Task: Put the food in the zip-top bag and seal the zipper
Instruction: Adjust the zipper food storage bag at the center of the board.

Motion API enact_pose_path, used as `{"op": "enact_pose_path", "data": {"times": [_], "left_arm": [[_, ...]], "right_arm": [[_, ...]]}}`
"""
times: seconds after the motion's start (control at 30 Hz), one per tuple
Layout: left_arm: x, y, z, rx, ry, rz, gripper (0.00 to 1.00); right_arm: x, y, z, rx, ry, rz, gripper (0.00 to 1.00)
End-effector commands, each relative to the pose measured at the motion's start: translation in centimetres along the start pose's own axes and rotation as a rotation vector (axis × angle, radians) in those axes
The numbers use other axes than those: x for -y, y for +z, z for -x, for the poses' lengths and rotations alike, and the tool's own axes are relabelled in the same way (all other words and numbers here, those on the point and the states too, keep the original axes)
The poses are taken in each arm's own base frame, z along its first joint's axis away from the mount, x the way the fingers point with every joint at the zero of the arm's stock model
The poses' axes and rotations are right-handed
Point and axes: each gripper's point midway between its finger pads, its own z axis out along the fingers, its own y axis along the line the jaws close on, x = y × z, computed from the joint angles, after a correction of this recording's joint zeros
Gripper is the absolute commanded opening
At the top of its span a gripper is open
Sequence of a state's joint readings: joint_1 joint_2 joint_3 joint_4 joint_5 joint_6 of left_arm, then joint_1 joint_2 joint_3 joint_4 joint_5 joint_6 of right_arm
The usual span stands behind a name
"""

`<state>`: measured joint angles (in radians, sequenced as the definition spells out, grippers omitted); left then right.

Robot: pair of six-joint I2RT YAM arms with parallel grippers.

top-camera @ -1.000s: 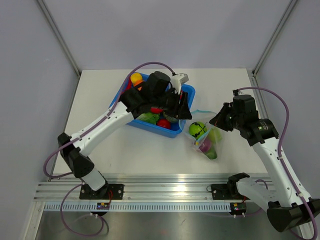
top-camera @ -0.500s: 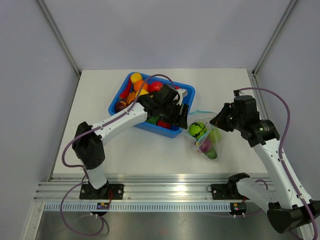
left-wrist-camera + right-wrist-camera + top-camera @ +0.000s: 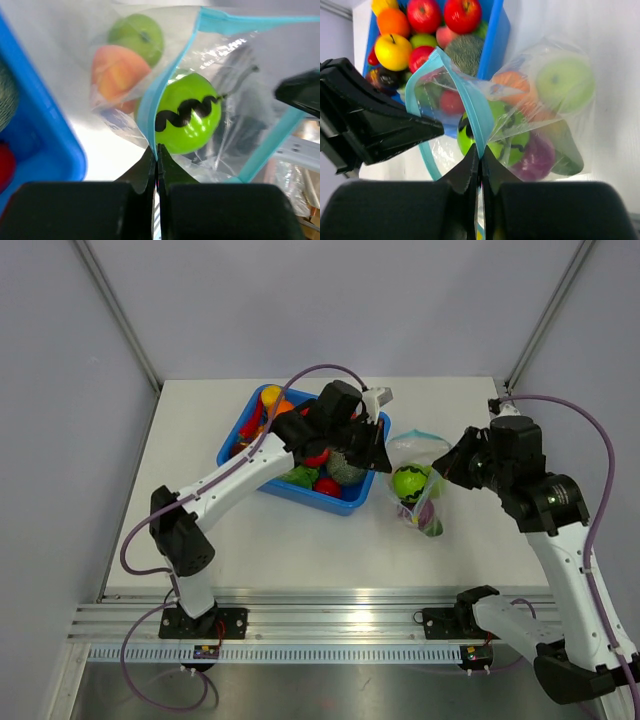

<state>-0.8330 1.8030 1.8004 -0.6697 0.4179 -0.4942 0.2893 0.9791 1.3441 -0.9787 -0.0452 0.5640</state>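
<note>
Between L pincer (image 3: 157,150) & R pincer (image 3: 481,150), both clenched on zipper (image 3: 146,110), sits zip-top bag (image 3: 418,452)

my overhead camera looks down on the white table (image 3: 260,540) from behind the arm bases. both wrist cameras sit close to the clear crinkly zip-top bag (image 3: 418,450), facing each other across it; all three views share it and the blue rectangular plastic bin (image 3: 345,503).
</note>
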Motion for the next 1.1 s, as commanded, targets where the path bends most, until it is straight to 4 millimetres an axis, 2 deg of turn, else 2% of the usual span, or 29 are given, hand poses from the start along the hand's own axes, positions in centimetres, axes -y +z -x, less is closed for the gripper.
{"op": "enact_pose_path", "data": {"times": [0.0, 0.03, 0.07, 0.1, 0.13, 0.17, 0.23, 0.33, 0.53, 0.8, 0.9, 1.07], "left_arm": [[5.8, -2.3, 2.6, 0.073, 0.054, -0.190, 0.00], [5.3, -1.5, 2.5, 0.063, 0.040, -0.176, 0.00], [4.8, -0.8, 2.3, 0.049, 0.028, -0.164, 0.00], [3.5, 0.9, 1.7, 0.013, 0.007, -0.139, 0.00], [2.9, 1.5, 1.5, 0.001, -0.005, -0.118, 0.00], [2.6, 2.0, 1.1, -0.020, -0.010, -0.112, 0.00], [2.6, 2.1, 0.8, -0.034, -0.011, -0.107, 0.00], [2.8, 1.7, 1.0, -0.012, 0.015, -0.094, 0.00], [1.5, 2.4, 0.8, -0.038, 0.025, -0.038, 0.00], [0.2, 2.0, 1.1, -0.035, 0.053, 0.029, 0.00], [0.0, 2.3, 1.6, -0.020, 0.044, 0.031, 0.00], [-1.4, 4.4, 0.8, -0.055, 0.021, 0.044, 0.00]], "right_arm": [[0.9, -0.9, 1.6, 0.082, -0.048, -0.051, 0.08], [1.7, -0.1, 1.0, 0.056, -0.055, -0.084, 0.07], [3.5, 1.8, -0.7, -0.007, -0.052, -0.151, 0.06], [4.9, 2.6, -1.4, -0.022, -0.054, -0.213, 0.05], [5.8, 3.4, -2.2, -0.043, -0.052, -0.245, 0.04], [7.1, 4.3, -3.6, -0.083, -0.051, -0.287, 0.03], [7.8, 4.8, -4.3, -0.102, -0.051, -0.308, 0.03], [7.5, 4.5, -4.1, -0.084, -0.050, -0.290, 0.04], [6.1, 3.3, -2.4, -0.045, -0.065, -0.251, 0.06], [4.7, 0.1, -0.2, 0.043, -0.064, -0.206, 0.06], [4.9, -0.1, -0.1, 0.053, -0.069, -0.219, 0.06], [6.4, 0.3, -0.9, 0.042, -0.064, -0.277, 0.04]]}}
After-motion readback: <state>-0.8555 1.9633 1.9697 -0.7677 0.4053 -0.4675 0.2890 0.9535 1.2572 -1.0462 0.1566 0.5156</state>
